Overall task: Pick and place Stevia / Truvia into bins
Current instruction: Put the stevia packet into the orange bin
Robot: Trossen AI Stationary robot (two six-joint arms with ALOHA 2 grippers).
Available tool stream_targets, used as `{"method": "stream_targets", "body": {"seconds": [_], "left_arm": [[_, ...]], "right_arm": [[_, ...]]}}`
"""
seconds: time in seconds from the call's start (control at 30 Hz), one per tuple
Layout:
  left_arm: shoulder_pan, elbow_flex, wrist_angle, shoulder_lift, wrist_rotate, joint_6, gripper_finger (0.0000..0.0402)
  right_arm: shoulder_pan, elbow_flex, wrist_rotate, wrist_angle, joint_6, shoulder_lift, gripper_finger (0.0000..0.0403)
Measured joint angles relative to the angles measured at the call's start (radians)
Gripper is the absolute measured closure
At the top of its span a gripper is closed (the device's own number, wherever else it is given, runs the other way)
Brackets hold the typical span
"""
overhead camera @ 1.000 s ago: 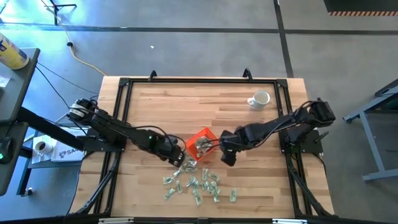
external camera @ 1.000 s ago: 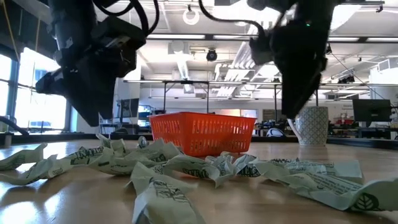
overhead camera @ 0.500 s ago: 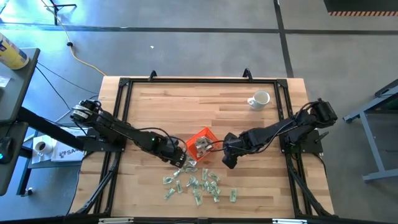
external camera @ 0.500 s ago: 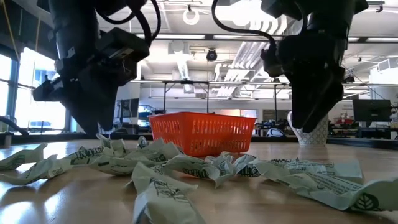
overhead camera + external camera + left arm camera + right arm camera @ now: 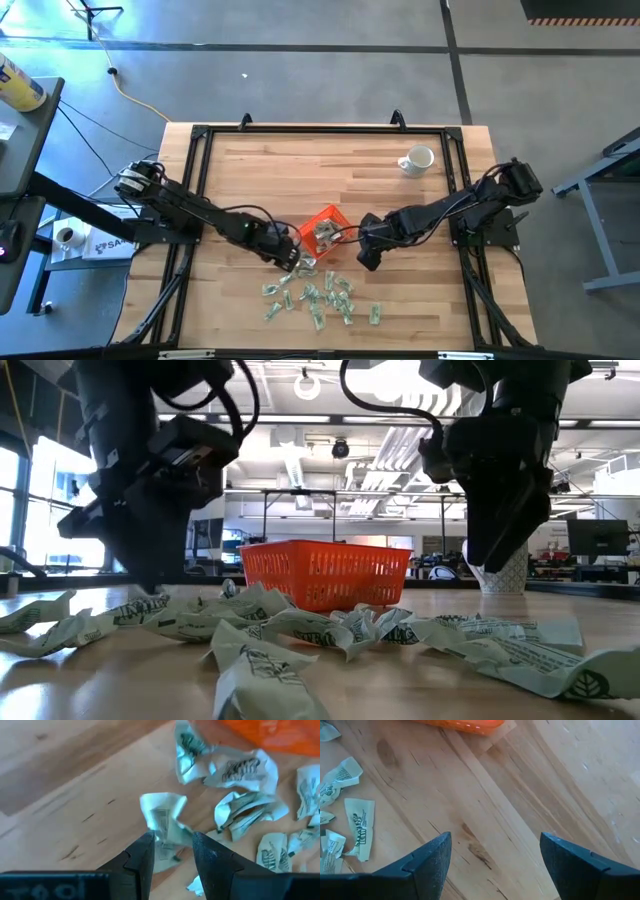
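Several pale green and white Stevia sachets (image 5: 320,295) lie scattered on the wood, nearer than the orange tray (image 5: 322,228); a few more sit inside the tray. My left gripper (image 5: 292,264) is down at the table by the tray's near left corner, part open over one crumpled sachet (image 5: 162,822). My right gripper (image 5: 366,262) hangs open above bare wood just right of the tray, touching nothing. In the low view the tray (image 5: 325,575) stands behind the heap of sachets (image 5: 350,630). My left gripper's two fingers stand apart over the crumpled sachet, coming from above and slanting down. One end of the sachet sticks out beyond the fingertips, on the wood.
A white mug (image 5: 417,160) stands near the table's far right corner. A black frame (image 5: 300,130) runs round the table's edges. Bare wood lies across the far half and at the left of the table.
My left gripper has moved down a little over the sachets at the heap's left end. My right gripper dropped a little and shifted slightly toward the near edge early on, then kept still, staying open.
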Motion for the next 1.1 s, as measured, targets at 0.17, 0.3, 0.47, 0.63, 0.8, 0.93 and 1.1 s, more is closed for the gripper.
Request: {"method": "stream_targets", "body": {"seconds": [0.17, 0.3, 0.47, 0.63, 0.8, 0.93, 1.1], "left_arm": [[-0.001, -0.024, 0.021, 0.0, 0.03, 0.001, 0.0234], [-0.001, -0.024, 0.081, 0.0, 0.052, 0.031, 0.0234], [-0.001, -0.024, 0.082, 0.0, 0.045, 0.055, 0.0271], [-0.001, -0.024, 0.084, 0.0, 0.05, 0.098, 0.0354], [-0.001, -0.024, 0.078, 0.0, 0.05, 0.121, 0.0379], [-0.001, -0.023, 0.042, 0.0, 0.085, 0.121, 0.0349], [-0.001, -0.011, -0.009, -0.008, 0.148, 0.12, 0.0309]], "right_arm": [[0.0, 0.0, -0.003, 0.0, 0.0, 0.0, 0.011], [0.0, 0.0, 0.003, -0.001, -0.004, 0.0, 0.011], [0.0, 0.0, 0.01, -0.001, -0.004, 0.0, 0.011], [0.0, 0.0, 0.011, -0.007, -0.008, 0.0, 0.011], [-0.001, 0.0, 0.011, -0.011, -0.016, 0.001, 0.011], [-0.001, 0.0, 0.011, -0.012, -0.023, 0.001, 0.011], [-0.001, 0.0, 0.019, -0.013, -0.023, 0.001, 0.011]]}}
